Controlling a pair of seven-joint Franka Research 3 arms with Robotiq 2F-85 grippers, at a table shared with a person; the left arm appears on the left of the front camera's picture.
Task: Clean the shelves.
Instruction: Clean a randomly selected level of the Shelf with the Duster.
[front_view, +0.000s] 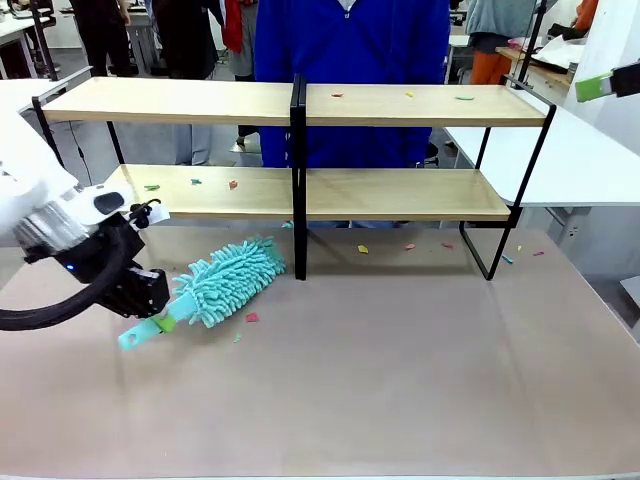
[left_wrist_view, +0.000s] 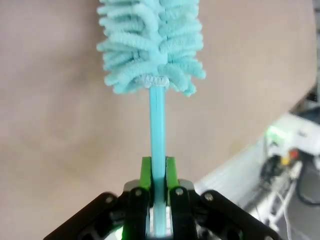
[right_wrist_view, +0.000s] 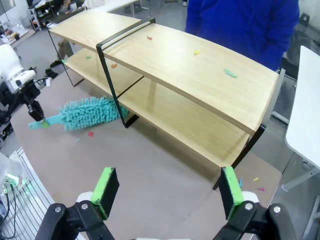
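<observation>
Left pincer: clamping the duster handle, fluffy head lying straight ahead.
Right pincer: hanging released.
Shelves: standing beyond both pincers.
Doing it well: lifting the head level, sweeping scraps off.

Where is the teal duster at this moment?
In the front view, the teal duster is at the table's left side, in front of the shelves, with its fluffy head near the black centre post. The left gripper clamps its handle.

No lettering, label, brand or number is legible on the shelves, duster or table.
</observation>
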